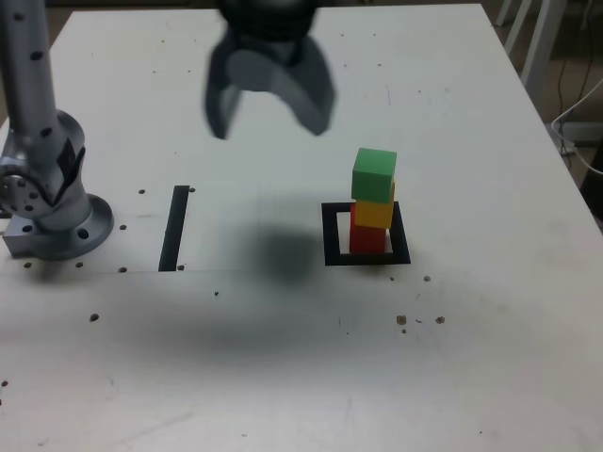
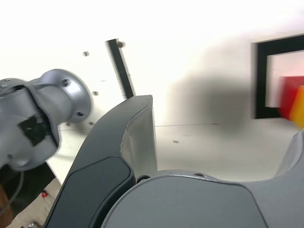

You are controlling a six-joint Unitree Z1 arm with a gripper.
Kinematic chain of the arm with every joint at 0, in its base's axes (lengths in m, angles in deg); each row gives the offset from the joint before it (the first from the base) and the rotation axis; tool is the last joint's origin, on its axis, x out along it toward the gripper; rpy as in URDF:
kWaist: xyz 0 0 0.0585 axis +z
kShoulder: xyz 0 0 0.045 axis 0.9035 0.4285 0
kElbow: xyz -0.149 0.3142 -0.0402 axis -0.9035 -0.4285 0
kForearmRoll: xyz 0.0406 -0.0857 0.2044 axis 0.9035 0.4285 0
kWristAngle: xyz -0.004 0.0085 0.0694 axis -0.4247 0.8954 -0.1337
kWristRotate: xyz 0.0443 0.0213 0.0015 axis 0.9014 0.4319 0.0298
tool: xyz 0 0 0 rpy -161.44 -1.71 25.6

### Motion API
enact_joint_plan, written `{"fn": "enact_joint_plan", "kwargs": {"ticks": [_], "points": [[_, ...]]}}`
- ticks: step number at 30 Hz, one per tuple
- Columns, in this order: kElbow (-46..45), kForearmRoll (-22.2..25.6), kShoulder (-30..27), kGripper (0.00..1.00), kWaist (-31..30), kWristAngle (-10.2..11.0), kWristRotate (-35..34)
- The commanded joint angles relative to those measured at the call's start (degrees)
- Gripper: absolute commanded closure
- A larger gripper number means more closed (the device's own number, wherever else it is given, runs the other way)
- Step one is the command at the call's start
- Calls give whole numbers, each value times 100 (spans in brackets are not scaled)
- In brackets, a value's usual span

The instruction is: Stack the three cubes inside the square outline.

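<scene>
Three cubes stand stacked inside the black square outline (image 1: 330, 235): the red cube (image 1: 368, 239) at the bottom, the yellow cube (image 1: 374, 213) on it, the green cube (image 1: 374, 173) on top, turned slightly. My gripper (image 1: 270, 118) hangs high above the table, to the exterior view's left of the stack, open and empty, clear of the cubes. In the wrist view the outline (image 2: 261, 76) shows at the edge with blurred bits of the red cube (image 2: 290, 92) and the yellow cube (image 2: 299, 111); the green cube is out of that view.
A straight black tape strip (image 1: 174, 228) lies on the white table (image 1: 283, 358) between the stack and the arm's grey base (image 1: 52, 202) at the exterior view's left. Small dark screw holes dot the tabletop. Chair or table legs stand beyond the far right corner.
</scene>
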Motion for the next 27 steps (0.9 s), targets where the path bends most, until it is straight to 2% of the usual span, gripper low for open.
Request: {"fn": "enact_joint_plan", "kwargs": {"ticks": [1, 12, 27], "points": [[-432, -84, -284, 1, 9, -13, -84], [-1982, -857, -861, 1, 9, -237, -306], [-3430, -1926, -1105, 1, 9, -514, -464]]}}
